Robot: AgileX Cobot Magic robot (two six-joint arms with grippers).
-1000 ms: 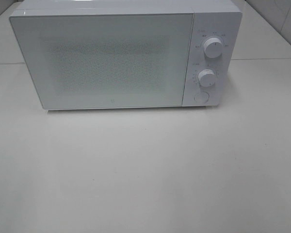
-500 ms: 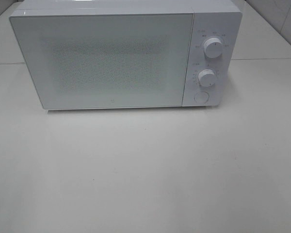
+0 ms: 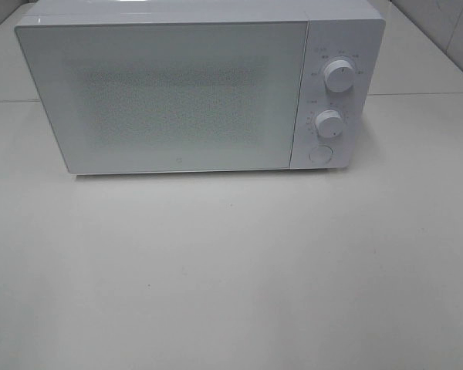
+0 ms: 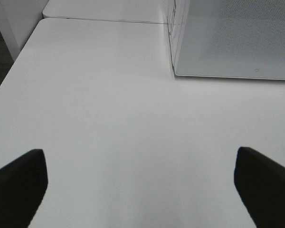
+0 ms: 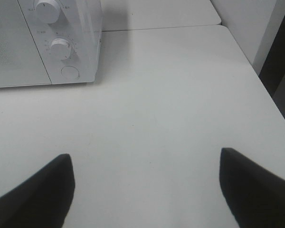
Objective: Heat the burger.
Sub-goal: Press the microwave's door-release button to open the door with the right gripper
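- The burger is nowhere to be seen: not on the table (image 3: pixel 231 277) in front of the microwave (image 3: pixel 177 15), not beside it. Whether it sits inside, behind the speckled door (image 3: pixel 166 96), I cannot tell, since the door is shut and shows nothing through it.
- So no direction from either pincer to the burger can be given. The relation that counts now is pincer to microwave.
- The left gripper (image 4: pixel 140 161) hangs over bare table in front of the microwave's door end, its 2 fingers (image 4: pixel 19 183) spread wide with nothing between them.
- The right gripper (image 5: pixel 145 159) hangs in front of the microwave's control end, its jaws also well apart and empty.
- The 2 knobs, upper knob (image 3: pixel 339 76) and lower knob (image 3: pixel 329 123), and the round button (image 3: pixel 319 154) under them all lie at that control end, so I judge the right arm the nearer one for any press or turn.
- The microwave's long axis runs side to side across both arms, and the door face looks straight at them.
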